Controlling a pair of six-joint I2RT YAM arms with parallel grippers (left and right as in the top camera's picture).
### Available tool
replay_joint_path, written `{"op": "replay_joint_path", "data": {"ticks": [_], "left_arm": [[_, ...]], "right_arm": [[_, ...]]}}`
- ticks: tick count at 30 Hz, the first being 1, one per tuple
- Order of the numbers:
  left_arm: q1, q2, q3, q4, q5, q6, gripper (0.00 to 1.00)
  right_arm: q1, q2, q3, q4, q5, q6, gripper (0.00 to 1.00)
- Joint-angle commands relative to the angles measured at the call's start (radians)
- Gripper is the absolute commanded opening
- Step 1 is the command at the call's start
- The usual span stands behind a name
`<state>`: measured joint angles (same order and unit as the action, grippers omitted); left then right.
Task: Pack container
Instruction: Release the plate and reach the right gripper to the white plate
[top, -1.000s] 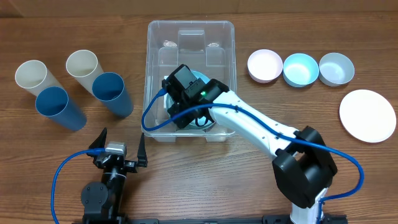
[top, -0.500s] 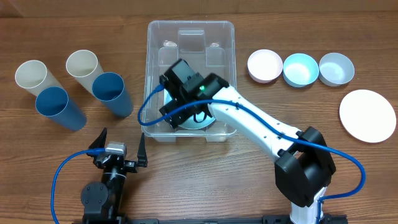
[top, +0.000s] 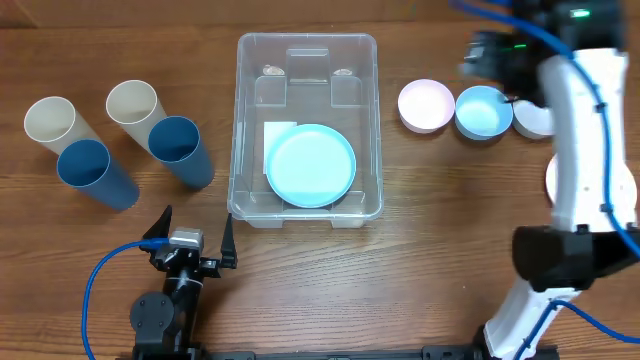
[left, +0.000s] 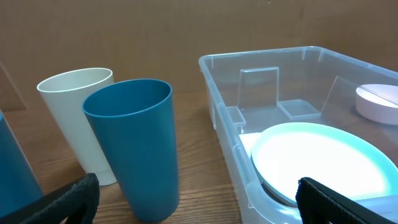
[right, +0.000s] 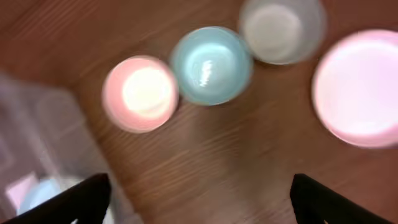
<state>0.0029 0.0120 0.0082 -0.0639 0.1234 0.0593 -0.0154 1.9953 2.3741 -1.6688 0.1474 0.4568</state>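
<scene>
The container is a large clear bin at the table's middle, with a light blue plate lying flat in it, partly over a white label. My right gripper hovers high above the bowls at the far right, well away from the bin. In the blurred right wrist view it is open with only bare wood between its fingertips. My left gripper rests open near the front edge, left of the bin. The left wrist view shows this gripper empty, the bin's rim and the plate.
Two white cups and two blue cups stand to the left. To the right sit a pink bowl, a blue bowl, a white bowl and a pale plate, partly under the right arm.
My right gripper opened, left the light blue plate flat in the container, and swung up and right to above the bowls. The left arm has not moved.
</scene>
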Motion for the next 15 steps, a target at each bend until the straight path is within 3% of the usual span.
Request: {"op": "replay_joint_path", "data": {"ticks": [1, 7, 15], "left_arm": [[0.011, -0.008, -0.003, -0.002, -0.003, 0.013, 1.0], [0.011, -0.008, -0.003, -0.002, -0.003, 0.012, 1.0], [0.011, -0.008, -0.003, -0.002, -0.003, 0.012, 1.0]], "right_arm": [[-0.235, 0.016, 0.014, -0.025, 0.016, 0.159, 0.99], [-0.58, 0.021, -0.258, 0.032, -0.003, 0.226, 1.0], [-0.813, 0.021, -0.76, 0.311, -0.091, 0.224, 0.98]]}}
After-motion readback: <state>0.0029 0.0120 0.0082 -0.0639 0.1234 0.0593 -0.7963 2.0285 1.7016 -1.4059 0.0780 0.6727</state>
